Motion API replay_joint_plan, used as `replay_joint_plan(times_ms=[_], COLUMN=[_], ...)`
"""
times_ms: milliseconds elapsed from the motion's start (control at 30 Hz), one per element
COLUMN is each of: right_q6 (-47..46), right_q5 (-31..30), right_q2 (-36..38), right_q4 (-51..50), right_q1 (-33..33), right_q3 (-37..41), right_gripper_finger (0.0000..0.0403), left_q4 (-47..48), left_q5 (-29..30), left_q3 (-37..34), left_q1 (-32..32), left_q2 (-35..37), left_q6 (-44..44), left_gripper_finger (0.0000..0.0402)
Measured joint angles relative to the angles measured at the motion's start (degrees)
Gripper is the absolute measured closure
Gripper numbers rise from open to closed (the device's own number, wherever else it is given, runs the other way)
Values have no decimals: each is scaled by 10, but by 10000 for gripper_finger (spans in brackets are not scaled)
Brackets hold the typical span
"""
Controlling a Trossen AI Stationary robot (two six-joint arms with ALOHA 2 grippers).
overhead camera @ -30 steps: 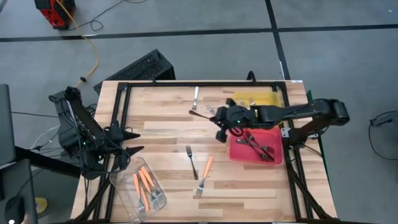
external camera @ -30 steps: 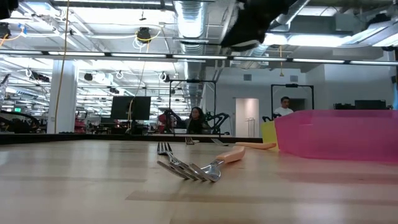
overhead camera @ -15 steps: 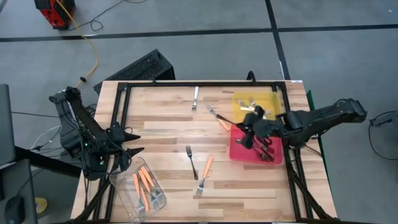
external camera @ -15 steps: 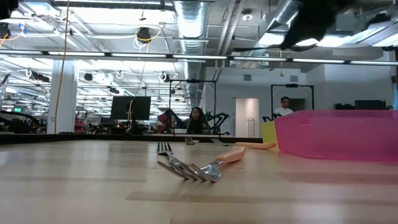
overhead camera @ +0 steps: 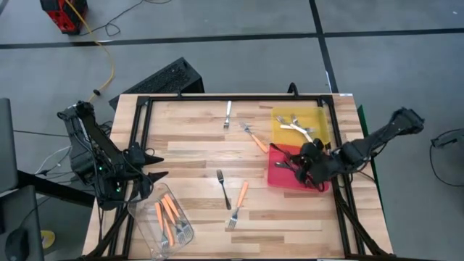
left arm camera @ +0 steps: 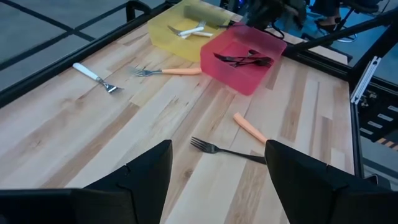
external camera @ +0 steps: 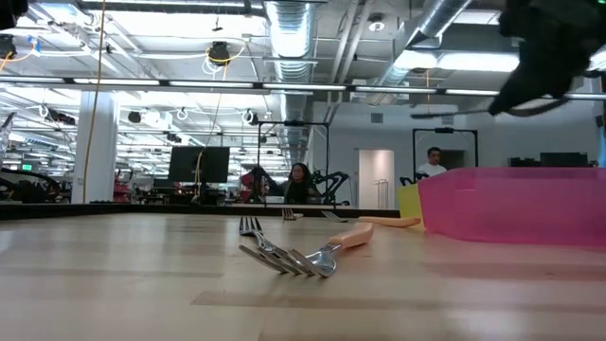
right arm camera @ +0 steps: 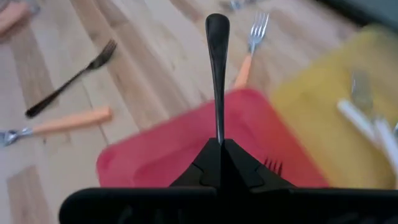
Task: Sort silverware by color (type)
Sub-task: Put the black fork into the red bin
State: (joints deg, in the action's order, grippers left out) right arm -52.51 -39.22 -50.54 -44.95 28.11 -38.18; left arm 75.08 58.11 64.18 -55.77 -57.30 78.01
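My right gripper (overhead camera: 304,161) hangs over the red tray (overhead camera: 278,178), shut on a black fork (right arm camera: 217,74). More black forks (left arm camera: 242,59) lie in that tray. White-handled forks (overhead camera: 299,127) lie in the yellow tray (overhead camera: 315,114). On the table lie a black fork (overhead camera: 223,187), two orange-handled forks (overhead camera: 239,205) (overhead camera: 254,136) and a white-handled fork (overhead camera: 228,114). Several orange forks (overhead camera: 168,214) lie in the clear tub. My left gripper (overhead camera: 152,167) waits open at the table's left edge. My right gripper pinches the black fork between its two shut fingers (right arm camera: 239,168), on the shaft (right arm camera: 219,130) away from the handle's round end. The round end (right arm camera: 217,28) sticks straight out ahead of the fingers. The fork is lifted clear, about level, above the red tray; its tines are hidden.
The clear tub (overhead camera: 148,210) stands at the near left corner. The red and yellow trays adjoin at the right edge. A black frame rail (overhead camera: 232,96) runs around the table. People show far off in the room behind (external camera: 298,180).
My right gripper, still shut on the black fork, has travelled from the table's middle toward the right edge and a little toward the near edge, ending over the red tray. The orange fork near the far middle, hidden under the arm before, now shows.
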Motion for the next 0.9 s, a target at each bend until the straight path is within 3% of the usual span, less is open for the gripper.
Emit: replay_joint_plan(times_ms=[167,500,900], right_q6=[-129,-274,-361], right_q5=[-2,-2,13], right_q2=[-5,-5,-5], right_q4=[-73,-83,-94], right_q1=[56,136,173], right_q3=[18,79,113], right_gripper_finger=[380,380,380], left_q4=[0,0,-1], left_q5=[11,17,-11], left_q3=[0,0,0], left_q1=[0,0,48], left_q2=[0,0,0], left_q6=[8,23,13], left_gripper_finger=[159,159,159])
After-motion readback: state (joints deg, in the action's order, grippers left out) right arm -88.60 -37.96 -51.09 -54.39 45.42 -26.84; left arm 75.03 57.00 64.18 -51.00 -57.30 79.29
